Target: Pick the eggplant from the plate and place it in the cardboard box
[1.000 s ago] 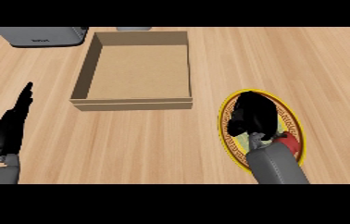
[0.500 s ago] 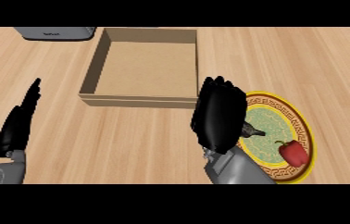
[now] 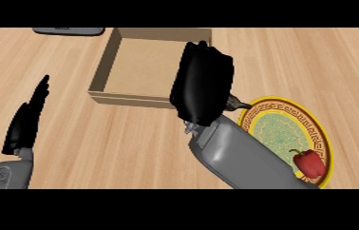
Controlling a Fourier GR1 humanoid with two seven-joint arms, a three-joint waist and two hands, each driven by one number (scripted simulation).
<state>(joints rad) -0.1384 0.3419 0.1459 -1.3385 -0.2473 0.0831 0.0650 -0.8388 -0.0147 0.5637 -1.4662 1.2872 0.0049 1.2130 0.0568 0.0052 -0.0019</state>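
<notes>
While its back faces up at frame centre, the right hand (image 3: 202, 89) hides its fingers, grasp untellable; only the eggplant's stem tip shows, the rest perhaps beneath it beside the cardboard box (image 3: 151, 65). Likely light, smooth, slippery: grip mid-body. Left hand (image 3: 26, 122) rests released

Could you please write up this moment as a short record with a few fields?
right hand: right hand raised over the near right corner of the cardboard box, fingers curled
eggplant: not clearly visible; only a small dark stem-like tip shows at the hand's lower right edge
cardboard box: open, nothing visible inside
plate: plate right of the box, partly hidden by the right forearm
red pepper: red pepper lying on the plate's near right part
left hand: left hand open, resting at the left edge, fingers up
grey object: grey object at the far left edge
</notes>
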